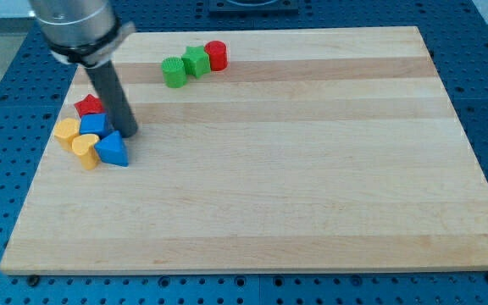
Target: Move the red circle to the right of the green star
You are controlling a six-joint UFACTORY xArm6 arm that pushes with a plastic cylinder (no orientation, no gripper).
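The red circle (217, 54) stands near the view's top, at the right end of a short slanted row. Touching its left side is a green block (196, 61), and a second green block (174, 72) follows lower left. Which of the two is the star is hard to tell; the right one has notched sides. My tip (130, 133) is far to the lower left of this row. It rests just right of a blue cube (94, 124) and just above a blue triangle (113, 149).
A cluster sits at the board's left edge: a red star (89, 105), the blue cube, the blue triangle and two yellow blocks (66, 132) (85, 150). The wooden board (312, 169) lies on a blue perforated table.
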